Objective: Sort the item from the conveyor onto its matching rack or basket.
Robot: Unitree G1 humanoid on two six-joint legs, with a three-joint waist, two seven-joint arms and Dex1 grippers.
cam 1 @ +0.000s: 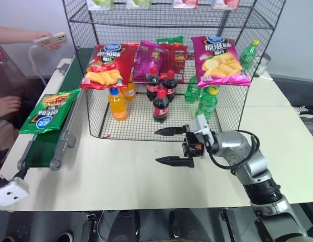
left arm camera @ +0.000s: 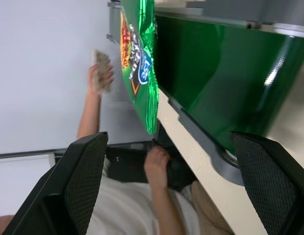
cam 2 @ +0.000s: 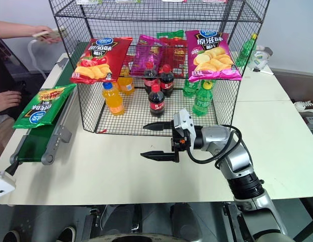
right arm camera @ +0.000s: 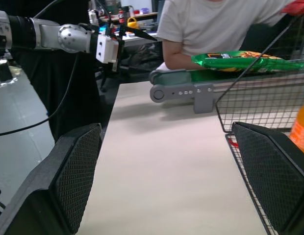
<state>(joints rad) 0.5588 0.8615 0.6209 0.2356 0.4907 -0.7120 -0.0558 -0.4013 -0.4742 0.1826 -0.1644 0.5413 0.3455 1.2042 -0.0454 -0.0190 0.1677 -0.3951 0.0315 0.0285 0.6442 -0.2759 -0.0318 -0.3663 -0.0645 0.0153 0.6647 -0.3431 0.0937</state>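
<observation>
The item, a glossy green crisp bag (cam 1: 50, 110) with a blue oval logo, lies on the conveyor (cam 1: 41, 147) at the table's left side and overhangs its outer rail. The black wire rack (cam 1: 232, 108) stands at the middle back. My left gripper (left arm camera: 169, 138) is open low at the near left, just off the conveyor's near end, with the bag (left arm camera: 140, 58) farther along the belt. My right gripper (cam 1: 157, 146) is open and empty above the table in front of the rack, pointing left toward the conveyor (right arm camera: 181, 90).
The rack holds a red bag (cam 1: 108, 65), magenta bags (cam 1: 219, 60), cola bottles (cam 1: 160, 106), an orange drink (cam 1: 117, 103) and green bottles (cam 1: 207, 101). A person sits beyond the conveyor, one hand (cam 1: 48, 40) holding a controller, the other (cam 1: 7, 105) beside the belt.
</observation>
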